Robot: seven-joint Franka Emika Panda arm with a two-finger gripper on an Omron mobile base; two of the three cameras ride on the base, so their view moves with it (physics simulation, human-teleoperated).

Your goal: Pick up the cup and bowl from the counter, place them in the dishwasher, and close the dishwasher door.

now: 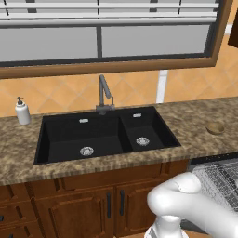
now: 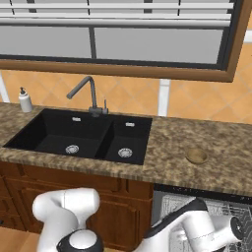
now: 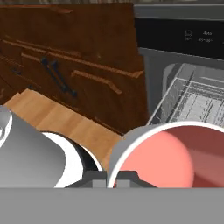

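**Inspector:** Report the cup's position.

**Operator:** In the hand view I see the cup (image 3: 168,155) close to the camera at about 5 o'clock, its red-pink inside facing the lens. It sits right at the gripper (image 3: 111,177). I cannot tell whether the jaws are clamped on it; the fingertips are barely visible.

**Inspector:** And the dishwasher?

**Operator:** The dishwasher (image 3: 192,94) is open at 2 o'clock in the hand view, with its grey wire rack (image 3: 197,105) showing beyond the cup. The wooden cabinets (image 3: 83,74) lie at 10 o'clock.

**Inspector:** The bowl?

**Operator:** The bowl (image 2: 197,155) rests on the counter (image 2: 167,152), at 3 o'clock from the black sink (image 2: 81,135), well apart from it. The soap bottle (image 1: 22,111) stands at the sink's 9 o'clock.
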